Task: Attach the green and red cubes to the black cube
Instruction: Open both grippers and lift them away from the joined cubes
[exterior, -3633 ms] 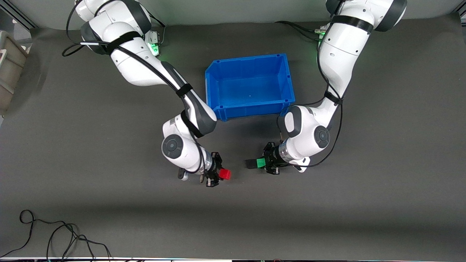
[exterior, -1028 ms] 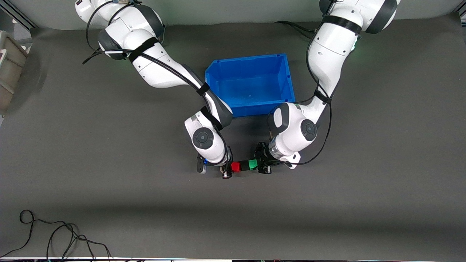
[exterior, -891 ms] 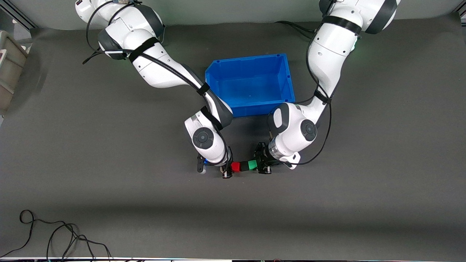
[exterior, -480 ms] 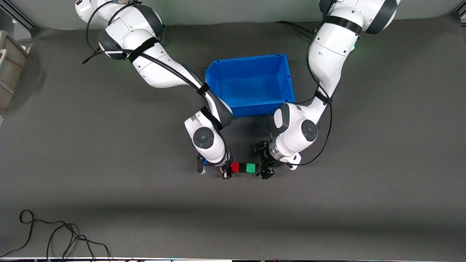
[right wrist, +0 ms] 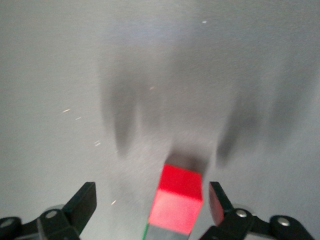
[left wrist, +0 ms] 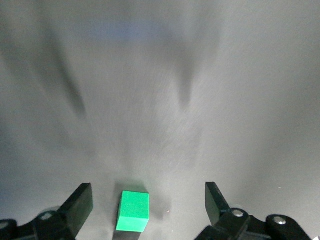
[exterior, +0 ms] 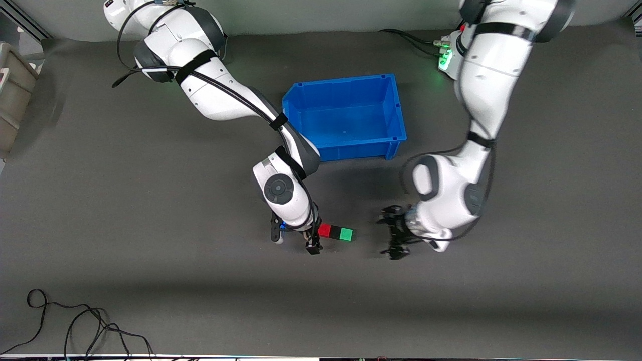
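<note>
Now the red cube (exterior: 324, 230), black cube (exterior: 335, 232) and green cube (exterior: 346, 233) are sitting joined in one short row on the dark matte table (exterior: 150, 225), at 6 o'clock from the blue bin (exterior: 346, 116), nearer the front camera. Bin is glossy hard plastic, boxy, open-topped. Cubes are plain and sharp-edged. Right gripper (exterior: 313, 240) is hovering at the row's 9 o'clock end, fingers spread, gripping nothing, red cube between them. Left gripper (exterior: 395, 233) is hanging off at the row's 3 o'clock, fingers wide apart, clear of the green cube. Loose black cable (exterior: 75, 326) is lying by the table's front edge.
</note>
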Motion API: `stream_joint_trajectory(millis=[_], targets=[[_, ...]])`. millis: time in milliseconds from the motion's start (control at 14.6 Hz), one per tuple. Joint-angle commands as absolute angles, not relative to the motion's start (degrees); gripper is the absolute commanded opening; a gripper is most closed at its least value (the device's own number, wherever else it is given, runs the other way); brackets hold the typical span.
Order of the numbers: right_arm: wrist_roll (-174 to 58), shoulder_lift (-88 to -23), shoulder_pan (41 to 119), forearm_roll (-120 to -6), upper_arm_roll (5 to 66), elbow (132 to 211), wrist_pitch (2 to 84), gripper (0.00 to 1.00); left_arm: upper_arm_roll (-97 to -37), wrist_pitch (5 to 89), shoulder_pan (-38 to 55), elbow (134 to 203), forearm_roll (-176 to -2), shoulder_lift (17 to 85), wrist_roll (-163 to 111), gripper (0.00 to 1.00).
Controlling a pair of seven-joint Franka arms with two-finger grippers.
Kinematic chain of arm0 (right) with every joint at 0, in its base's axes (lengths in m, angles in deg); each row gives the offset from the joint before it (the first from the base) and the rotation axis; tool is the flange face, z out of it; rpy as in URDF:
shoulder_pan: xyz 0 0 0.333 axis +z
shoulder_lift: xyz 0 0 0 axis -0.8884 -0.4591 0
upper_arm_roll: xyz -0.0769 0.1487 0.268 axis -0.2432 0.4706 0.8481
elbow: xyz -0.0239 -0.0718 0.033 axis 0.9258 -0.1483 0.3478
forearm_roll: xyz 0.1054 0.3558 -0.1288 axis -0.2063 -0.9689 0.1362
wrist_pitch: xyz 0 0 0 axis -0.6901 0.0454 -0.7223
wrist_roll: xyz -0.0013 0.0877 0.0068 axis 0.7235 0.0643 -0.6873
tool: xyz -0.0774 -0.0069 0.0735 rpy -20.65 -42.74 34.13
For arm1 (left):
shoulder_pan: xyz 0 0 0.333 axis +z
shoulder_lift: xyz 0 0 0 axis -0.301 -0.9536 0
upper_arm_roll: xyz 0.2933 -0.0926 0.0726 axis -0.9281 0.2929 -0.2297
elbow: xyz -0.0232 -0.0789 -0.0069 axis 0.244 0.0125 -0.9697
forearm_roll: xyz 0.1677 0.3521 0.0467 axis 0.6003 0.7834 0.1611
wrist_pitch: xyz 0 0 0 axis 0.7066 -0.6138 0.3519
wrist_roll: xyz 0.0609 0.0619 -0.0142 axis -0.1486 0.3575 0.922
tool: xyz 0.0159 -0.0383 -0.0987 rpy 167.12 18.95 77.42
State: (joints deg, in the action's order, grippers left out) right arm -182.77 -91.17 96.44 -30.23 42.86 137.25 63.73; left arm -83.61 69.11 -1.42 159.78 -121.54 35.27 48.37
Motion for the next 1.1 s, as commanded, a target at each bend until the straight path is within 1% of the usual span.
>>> stream_joint_trajectory(millis=[0,206,411,548,823,1028], targets=[[-178.69,-87.29,95.02,-29.33,42.88,136.94,58.31,1.00,-83.17,57.85,6.85,163.79,-116.69,42.16,40.00,1.00],[-173.33,-81.14,92.21,-29.51,42.96,136.93,49.27,1.00,-83.17,47.04,14.77,163.54,-104.13,46.12,34.11,1.00],[-160.69,-74.03,87.39,-34.15,43.05,136.93,37.94,1.00,-83.08,39.20,20.66,163.27,-97.77,51.04,22.35,1.00],[-153.13,-68.93,83.25,-37.14,43.05,136.93,31.78,1.00,-83.08,34.98,23.30,162.75,-94.18,54.38,14.08,1.00],[-135.83,-61.28,75.52,-38.65,43.05,136.93,18.42,1.00,-83.08,27.68,24.98,161.96,-90.29,60.18,-1.75,1.00],[-118.96,-56.70,69.98,-38.47,42.26,136.93,8.75,1.00,-82.82,22.23,24.55,158.45,-85.57,61.86,-13.34,1.00]])
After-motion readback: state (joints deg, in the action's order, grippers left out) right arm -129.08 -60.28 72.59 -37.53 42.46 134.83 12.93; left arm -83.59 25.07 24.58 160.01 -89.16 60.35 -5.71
